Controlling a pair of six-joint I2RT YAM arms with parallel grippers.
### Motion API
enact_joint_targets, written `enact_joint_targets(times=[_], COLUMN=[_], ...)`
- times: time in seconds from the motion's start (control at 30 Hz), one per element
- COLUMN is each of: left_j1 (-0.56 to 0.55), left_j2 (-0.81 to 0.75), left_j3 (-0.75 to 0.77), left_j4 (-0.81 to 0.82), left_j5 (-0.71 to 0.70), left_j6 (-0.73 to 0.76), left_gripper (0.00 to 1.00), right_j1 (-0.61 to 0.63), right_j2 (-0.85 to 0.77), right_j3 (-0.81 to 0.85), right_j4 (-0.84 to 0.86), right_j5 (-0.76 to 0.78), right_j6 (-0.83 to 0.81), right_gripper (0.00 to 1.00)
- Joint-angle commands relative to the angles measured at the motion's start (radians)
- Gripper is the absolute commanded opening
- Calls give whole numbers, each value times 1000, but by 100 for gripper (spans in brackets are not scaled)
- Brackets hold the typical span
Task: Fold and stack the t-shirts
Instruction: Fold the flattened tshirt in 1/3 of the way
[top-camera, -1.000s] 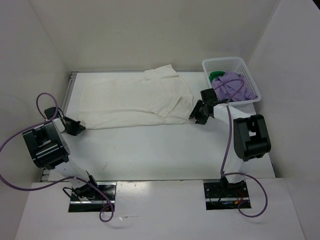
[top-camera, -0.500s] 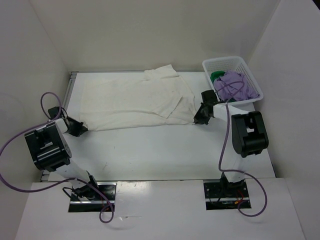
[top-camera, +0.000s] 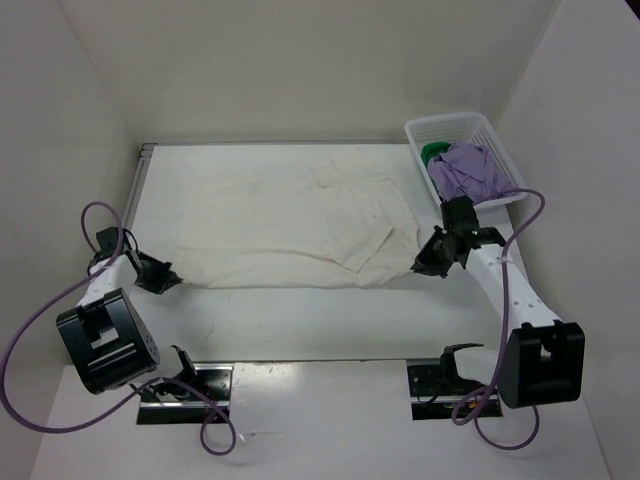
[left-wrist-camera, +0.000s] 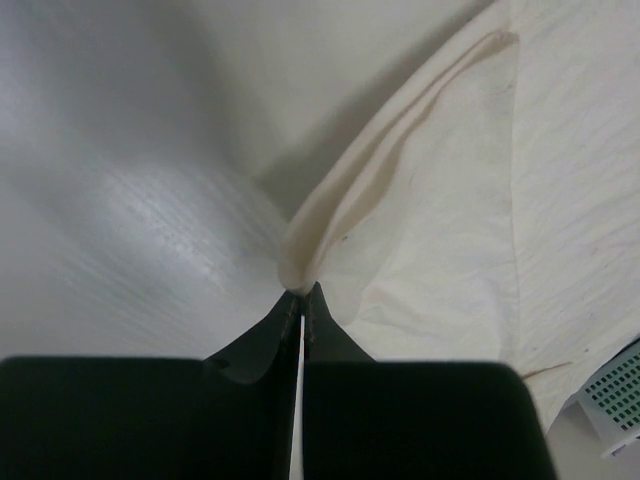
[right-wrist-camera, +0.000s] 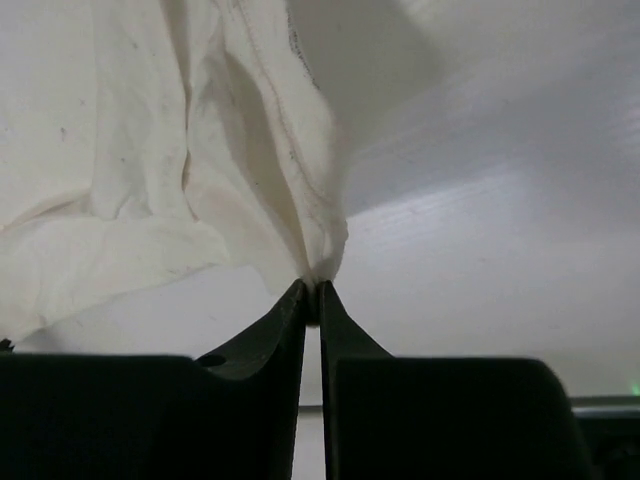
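Spread flat, the white shirt (top-camera: 300, 225) lies on the table (top-camera: 300, 315) to the left of the basket (top-camera: 455, 124), its right edge reaching near the basket's front corner. The purple shirt (top-camera: 470, 170) is heaped inside the basket; the green shirt (top-camera: 432, 151) shows as a small patch at the basket's left wall, partly under the purple one.

From above, the right gripper (top-camera: 425, 262) sits just in front of the basket at the white shirt's near right corner, and the left gripper (top-camera: 160, 277) sits far to the left of the basket at the near left corner. That view is too coarse to show how the jaws stand.

The wrist views settle it. On the left wrist, the jaws are closed tight with a fold of cream cloth pinched at their tips, the hem rising away in a ridge; a corner of the basket's lattice shows at the lower right edge. On the right wrist, the jaws are likewise pressed together on a gathered point of the white shirt, which fans upward and left in creases.
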Motion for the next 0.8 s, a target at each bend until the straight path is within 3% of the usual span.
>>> enact_joint_targets(times=[0.0,0.03,0.13,0.2,0.3,0.33,0.37,0.4,0.43,0.47,0.57,0.6,0.63,0.67,0.73,0.77], left_j1=[-2,-2,-2,-28,-54,-55,-65,-74,-93,-103,-140,-140,-140,-140,-183,-259], left_j2=[-55,-64,-86,-86,-95,-95,-95,-95,-95,-104,-104,-116,-117,-127,-127,-127], left_j3=[42,53,88,119,156,176,176,192,220,238,271,271,244,216,126,107], left_j4=[-170,-185,-194,-194,-194,-194,-185,-185,-185,-185,-204,-182,-147,-103,32,77], left_j5=[-33,-33,-32,-23,-92,-102,-102,-102,-102,-146,-240,-218,-170,-33,63,88], left_j6=[-21,-30,-21,3,23,23,32,33,42,42,42,42,52,53,48,19], left_gripper=[0,0,0,6,35,47,66,73,78,87,96,93,83,65,28,12], right_j1=[-4,-4,-4,-4,9,21,33,47,86,116,217,237,274,286,311,323], right_j2=[-69,-69,-80,-80,-53,-52,-39,-11,4,21,95,134,156,179,245,279], right_j3=[5,24,77,113,137,137,137,114,105,94,40,40,26,26,26,26], right_j4=[-174,-188,-218,-219,-206,-164,-139,-110,-37,7,181,218,278,300,332,366], right_j5=[-7,7,53,63,45,27,-10,-34,-63,-100,-139,-139,-139,-139,-121,-110], right_j6=[-4,-4,-49,-62,-92,-93,-93,-80,-51,-31,37,48,58,58,58,58], right_gripper=[13,29,53,58,58,51,47,41,26,20,4,4,4,4,12,27])
